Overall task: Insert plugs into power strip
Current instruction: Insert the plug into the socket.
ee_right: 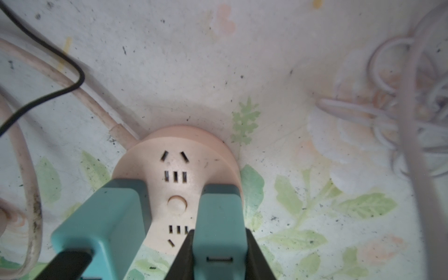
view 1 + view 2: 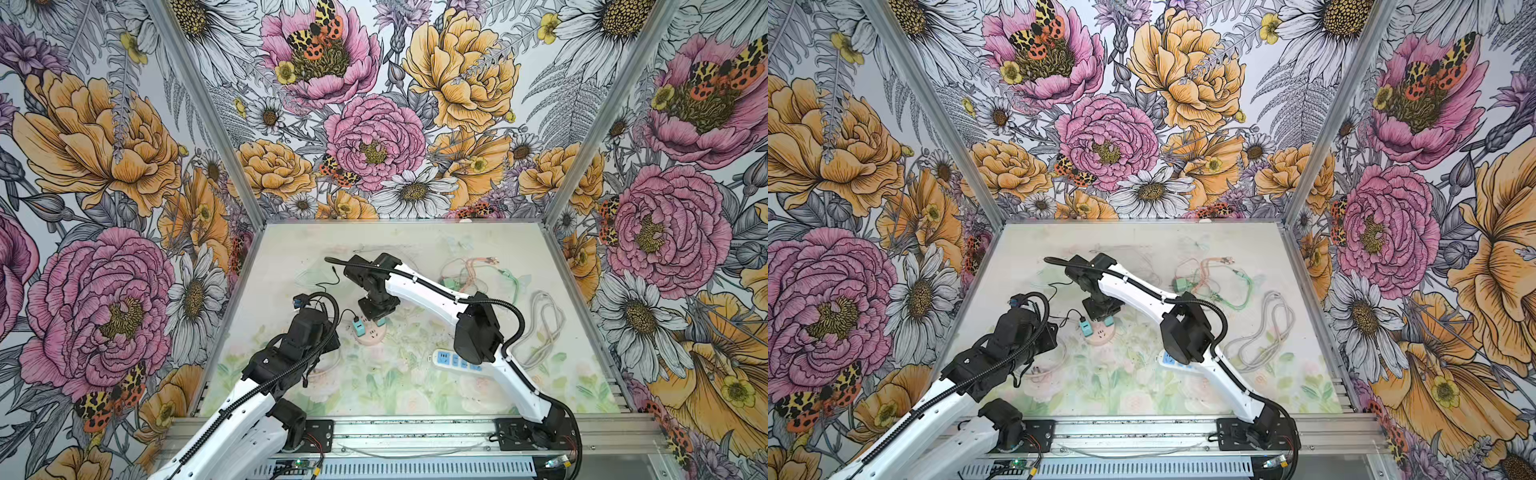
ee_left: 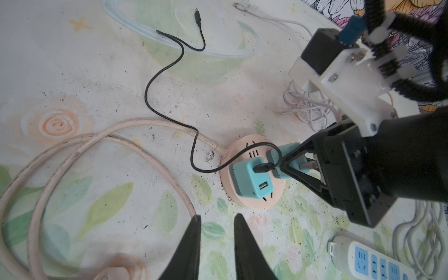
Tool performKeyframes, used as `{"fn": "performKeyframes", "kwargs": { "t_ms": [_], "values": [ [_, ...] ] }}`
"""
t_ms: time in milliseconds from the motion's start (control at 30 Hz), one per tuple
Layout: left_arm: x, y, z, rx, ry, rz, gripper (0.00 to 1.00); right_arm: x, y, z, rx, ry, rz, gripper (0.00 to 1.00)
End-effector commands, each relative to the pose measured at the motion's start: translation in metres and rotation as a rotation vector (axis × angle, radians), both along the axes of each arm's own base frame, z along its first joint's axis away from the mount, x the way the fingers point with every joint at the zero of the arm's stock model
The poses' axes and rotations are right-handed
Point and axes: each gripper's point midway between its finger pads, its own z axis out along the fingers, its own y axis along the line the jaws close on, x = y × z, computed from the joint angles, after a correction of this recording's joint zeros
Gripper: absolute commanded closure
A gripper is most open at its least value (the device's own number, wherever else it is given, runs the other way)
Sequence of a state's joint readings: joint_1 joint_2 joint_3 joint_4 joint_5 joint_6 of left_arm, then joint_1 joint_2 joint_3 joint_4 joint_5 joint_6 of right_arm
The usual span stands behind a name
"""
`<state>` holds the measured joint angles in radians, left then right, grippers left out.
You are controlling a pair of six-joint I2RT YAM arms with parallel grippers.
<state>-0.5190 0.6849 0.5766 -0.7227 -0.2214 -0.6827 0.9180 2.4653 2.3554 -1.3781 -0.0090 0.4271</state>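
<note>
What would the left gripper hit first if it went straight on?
The left gripper would likely meet the table just short of the round pink power strip; depth is unclear.

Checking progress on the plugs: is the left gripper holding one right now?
No, the left gripper stands open and empty; the right gripper holds a teal plug.

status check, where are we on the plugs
Left gripper open, empty. Right gripper shut on teal plug at round pink strip; other teal plug seated beside it. Its black cable trails close by.
</note>
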Motion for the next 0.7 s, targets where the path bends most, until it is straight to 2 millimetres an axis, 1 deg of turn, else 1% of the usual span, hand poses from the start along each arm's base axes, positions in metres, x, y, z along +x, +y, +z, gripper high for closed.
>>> {"fn": "performKeyframes", "kwargs": {
  "t_ms": [0,100,267,400,433,500,667],
  "values": [
    [0.005,-0.002,0.014,-0.003,-0.026,0.015,0.74,-0.028,-0.018,-0.093,-0.140,0.172,0.035,1.00],
    [0.007,-0.003,0.017,0.008,-0.024,0.012,0.73,-0.026,-0.013,-0.086,-0.102,0.172,0.037,1.00],
    [0.008,-0.004,0.023,0.017,-0.027,0.013,0.73,-0.021,-0.015,-0.078,-0.105,0.139,0.042,1.00],
    [0.009,-0.004,0.026,0.018,-0.031,0.015,0.73,-0.020,-0.010,-0.069,-0.081,0.129,0.046,1.00],
    [0.009,-0.004,0.026,0.017,-0.032,0.017,0.73,-0.020,-0.010,-0.067,-0.077,0.126,0.046,0.96],
    [0.009,-0.006,0.025,0.017,-0.029,0.012,0.73,-0.019,-0.008,-0.062,-0.064,0.119,0.046,0.93],
    [0.008,-0.007,0.023,0.024,-0.023,0.006,0.73,-0.016,-0.003,-0.050,-0.036,0.098,0.049,0.89]
  ]
}}
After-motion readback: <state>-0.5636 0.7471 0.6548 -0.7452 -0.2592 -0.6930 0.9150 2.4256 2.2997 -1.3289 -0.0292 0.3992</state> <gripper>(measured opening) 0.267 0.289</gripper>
